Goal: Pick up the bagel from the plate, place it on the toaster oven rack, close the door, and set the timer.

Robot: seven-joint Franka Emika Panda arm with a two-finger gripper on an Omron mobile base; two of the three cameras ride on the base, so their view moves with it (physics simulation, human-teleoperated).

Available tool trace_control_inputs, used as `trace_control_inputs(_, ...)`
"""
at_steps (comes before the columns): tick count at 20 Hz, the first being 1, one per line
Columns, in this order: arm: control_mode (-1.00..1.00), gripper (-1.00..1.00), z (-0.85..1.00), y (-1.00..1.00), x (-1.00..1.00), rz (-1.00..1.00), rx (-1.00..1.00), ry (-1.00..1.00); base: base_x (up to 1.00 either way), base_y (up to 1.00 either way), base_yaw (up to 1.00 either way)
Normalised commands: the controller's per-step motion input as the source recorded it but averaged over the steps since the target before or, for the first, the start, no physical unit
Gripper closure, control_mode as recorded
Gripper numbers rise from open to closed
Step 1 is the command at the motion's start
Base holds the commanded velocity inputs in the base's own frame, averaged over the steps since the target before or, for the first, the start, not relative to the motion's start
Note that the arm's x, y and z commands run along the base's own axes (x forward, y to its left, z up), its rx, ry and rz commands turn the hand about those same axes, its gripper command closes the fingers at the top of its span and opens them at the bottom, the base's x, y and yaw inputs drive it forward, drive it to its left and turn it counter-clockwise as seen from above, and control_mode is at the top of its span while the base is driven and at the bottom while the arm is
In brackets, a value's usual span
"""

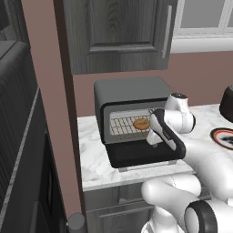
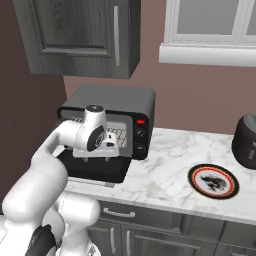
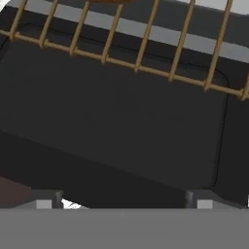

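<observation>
Bagel (image 1: 141, 123) on rack (image 1: 124, 126) | door (image 1: 141, 155) down: stiff, hinged, take its bar handle | hand (image 1: 153, 141) wide, empty, above door

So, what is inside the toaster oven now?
The bagel lies on the toaster oven rack inside the toaster oven, whose door hangs open. The arm covers the right part of the cavity, so that part cannot be seen.

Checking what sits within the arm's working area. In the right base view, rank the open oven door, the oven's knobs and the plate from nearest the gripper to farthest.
1. Door: directly under the gripper.
2. Knobs: to its right, on the oven front.
3. Plate: far right on the counter.
</observation>
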Motion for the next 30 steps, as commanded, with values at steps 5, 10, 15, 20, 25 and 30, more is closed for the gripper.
trace_control_inputs(5,-1.0,-1.0,-0.32,0.0,0.48,-0.07,0.02,0.03,0.0,0.0,0.0)
trace_control_inputs(10,-1.0,-1.0,-0.27,0.0,0.43,-0.06,0.03,0.02,0.0,0.0,0.0)
trace_control_inputs(15,-1.0,-1.0,-0.09,0.0,0.5,-0.03,0.03,0.0,0.0,0.0,0.0)
trace_control_inputs(20,-1.0,-1.0,-0.01,0.0,0.58,-0.01,0.03,0.0,0.0,0.0,0.0)
trace_control_inputs(25,-1.0,-1.0,0.0,0.0,0.58,0.0,0.03,0.0,0.0,0.0,0.0)
trace_control_inputs(30,-1.0,-1.0,0.0,0.0,0.31,0.0,0.03,0.0,0.0,0.0,0.0)
